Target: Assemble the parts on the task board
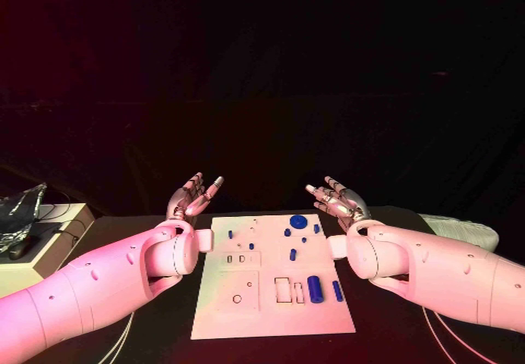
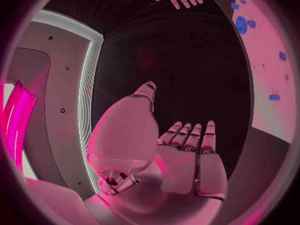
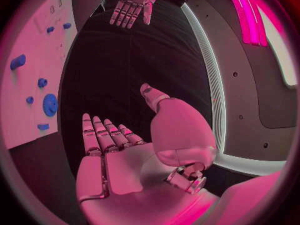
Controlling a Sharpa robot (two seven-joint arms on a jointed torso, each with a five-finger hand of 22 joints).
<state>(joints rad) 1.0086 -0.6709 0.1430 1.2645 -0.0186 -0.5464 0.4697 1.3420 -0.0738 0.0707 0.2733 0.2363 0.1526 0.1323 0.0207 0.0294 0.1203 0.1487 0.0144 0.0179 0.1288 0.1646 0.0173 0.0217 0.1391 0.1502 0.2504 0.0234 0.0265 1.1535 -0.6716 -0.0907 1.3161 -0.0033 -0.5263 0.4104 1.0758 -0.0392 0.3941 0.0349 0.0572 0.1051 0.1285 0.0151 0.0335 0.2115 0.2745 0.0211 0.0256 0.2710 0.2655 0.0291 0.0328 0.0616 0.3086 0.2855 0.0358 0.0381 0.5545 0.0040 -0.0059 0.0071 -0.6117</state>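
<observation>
The white task board (image 1: 262, 315) lies flat in the middle of the black table, also seen as the task board (image 2: 269, 40) and the task board (image 3: 28, 85). Small blue parts rest on it: a round disc (image 1: 297, 221), a long cylinder (image 1: 315, 289), a shorter bar (image 1: 337, 291) and several small pegs. My left hand (image 1: 195, 197) is raised off the board's far left corner, fingers apart, holding nothing. My right hand (image 1: 338, 200) is raised off the far right corner, equally open and empty. Each wrist view shows its own hand (image 2: 181, 145), (image 3: 119, 145) with straight fingers.
A beige box (image 1: 49, 235) with a clear crumpled item on it sits at the table's left edge. A white object (image 1: 465, 227) lies at the right edge. The board has several empty cut-out slots (image 1: 287, 290) near its front.
</observation>
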